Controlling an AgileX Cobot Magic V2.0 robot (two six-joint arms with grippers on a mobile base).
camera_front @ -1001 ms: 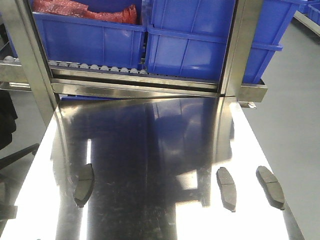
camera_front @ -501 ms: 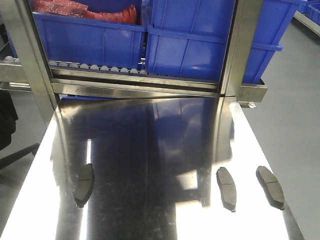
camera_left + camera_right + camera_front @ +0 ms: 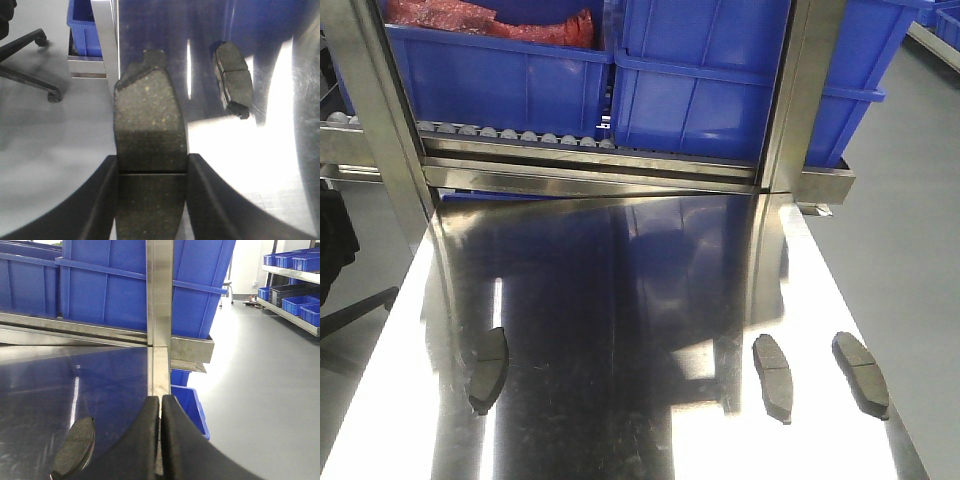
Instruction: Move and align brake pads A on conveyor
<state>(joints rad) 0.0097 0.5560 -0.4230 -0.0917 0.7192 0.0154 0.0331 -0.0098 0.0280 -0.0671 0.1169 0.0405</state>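
Note:
Three grey-brown brake pads lie on the shiny steel table (image 3: 620, 270): one at front left (image 3: 488, 370) and two at front right (image 3: 773, 376) (image 3: 861, 374). Neither arm shows in the front view. In the left wrist view, my left gripper (image 3: 151, 165) is shut on a fourth brake pad (image 3: 149, 135), gripping its sides at the cross groove above the table's left edge. Another pad (image 3: 234, 79) lies on the table beyond it. My right gripper (image 3: 160, 401) is shut with nothing in it, and a pad (image 3: 75, 449) lies just left of it.
A roller rack with blue bins (image 3: 700, 80) and a steel post (image 3: 800, 100) closes off the table's far end. One bin holds a red bag (image 3: 490, 20). An office chair base (image 3: 30, 65) stands on the floor at left. A blue bin (image 3: 189, 405) sits below the table's right side.
The three pads on the table have not moved. A dark shape at the left edge of the front view shifted slightly, and the end of the pad I hold has left that view.

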